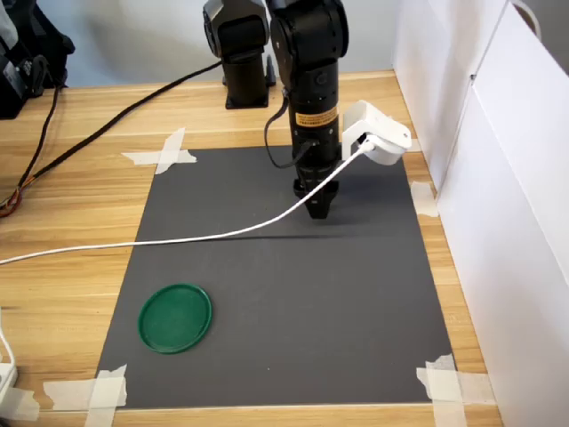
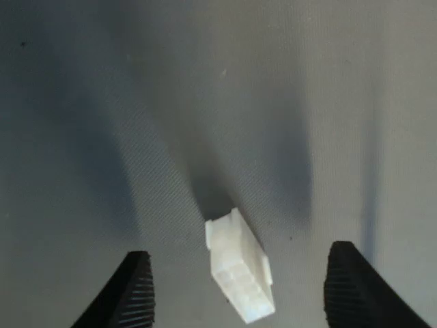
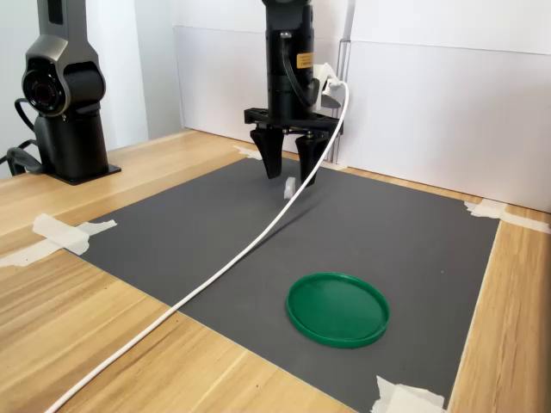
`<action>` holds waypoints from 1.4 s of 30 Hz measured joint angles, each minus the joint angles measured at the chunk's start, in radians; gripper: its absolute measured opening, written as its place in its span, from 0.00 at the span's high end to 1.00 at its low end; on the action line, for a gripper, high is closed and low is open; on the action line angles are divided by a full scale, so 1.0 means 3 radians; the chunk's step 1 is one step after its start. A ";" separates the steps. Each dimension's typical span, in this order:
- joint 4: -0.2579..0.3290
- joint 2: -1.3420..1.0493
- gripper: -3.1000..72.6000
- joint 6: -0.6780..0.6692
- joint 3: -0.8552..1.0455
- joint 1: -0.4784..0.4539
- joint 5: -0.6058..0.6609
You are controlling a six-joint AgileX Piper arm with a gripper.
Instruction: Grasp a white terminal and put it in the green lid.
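Here the open black gripper [image 2: 239,290] straddled the tiny white plastic terminal [image 2: 239,273], which pointed toward 5 o'clock; turning the jaws square to it before closing seemed wise.

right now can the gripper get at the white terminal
Probably yes. The gripper hangs open right above the white terminal, which lies between its fingers in the wrist view, with only bare dark mat around it.
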 joint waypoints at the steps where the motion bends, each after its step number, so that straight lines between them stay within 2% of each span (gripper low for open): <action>1: 0.0004 0.0010 0.14 0.0000 0.0000 0.0000 -0.0004; 13: -0.0040 0.0115 0.16 0.0110 0.0000 0.0000 -0.0015; 18: -0.0040 0.0123 0.33 0.0151 0.0000 0.0000 -0.0009; 20: -0.0040 0.0123 0.43 0.0176 0.0000 0.0000 -0.0009; 24: -0.0040 0.0123 0.68 0.0262 0.0000 0.0000 -0.0009; 25: -0.0040 0.0123 0.80 0.0296 0.0000 0.0000 -0.0005; 26: -0.0040 0.0123 0.84 0.0306 0.0000 0.0000 0.0001; 33: -0.0173 0.0123 0.85 0.0635 -0.0046 -0.0075 0.0164; 36: -0.0173 0.0102 0.85 0.0737 -0.0229 -0.0303 0.0335; 42: -0.0107 0.0072 0.85 0.0597 -0.0882 -0.0865 0.1041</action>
